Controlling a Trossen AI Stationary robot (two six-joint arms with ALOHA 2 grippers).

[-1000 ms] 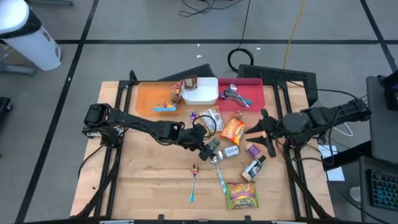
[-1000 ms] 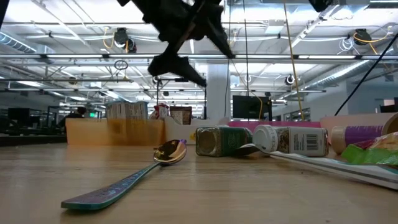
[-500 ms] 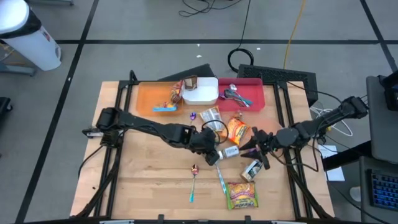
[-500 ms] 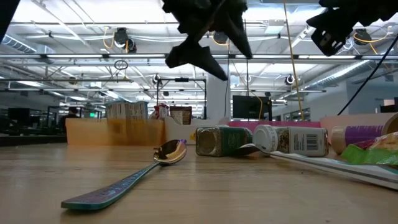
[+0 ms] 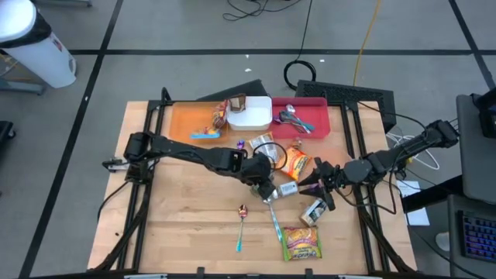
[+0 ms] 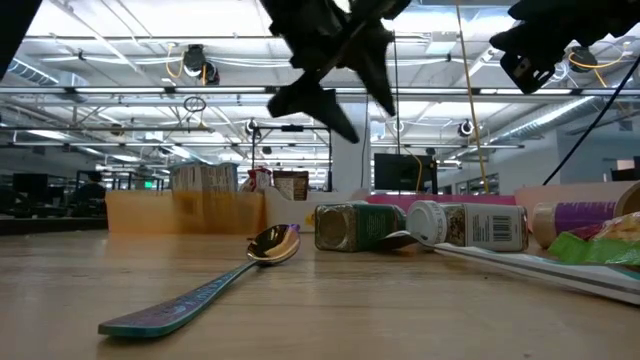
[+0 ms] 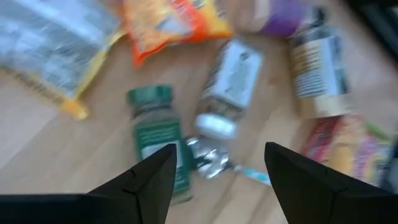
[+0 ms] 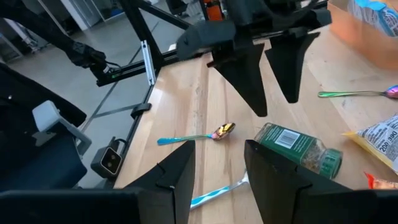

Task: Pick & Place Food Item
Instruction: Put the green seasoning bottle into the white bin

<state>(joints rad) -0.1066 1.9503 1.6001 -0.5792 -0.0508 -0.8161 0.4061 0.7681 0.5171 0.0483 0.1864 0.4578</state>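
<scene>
Approach step: my left gripper (image 7: 214, 171) hangs parted and empty above the green-capped glass spice jar (image 7: 155, 134) lying on the wooden table (image 5: 186, 225) just below it, so next I'd descend, straddle, close.

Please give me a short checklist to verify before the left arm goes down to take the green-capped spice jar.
1. Left end effector open: ok.
2. Green-capped spice jar lies between the fingers' line: not ok, well off-centre.
3. Jar lying flat on the table: ok.
4. Neighbours apart: not ok, a spoon bowl and white-capped jar lie very close.
5. Right end effector clear of the jar: cannot tell, it hovers near.
</scene>
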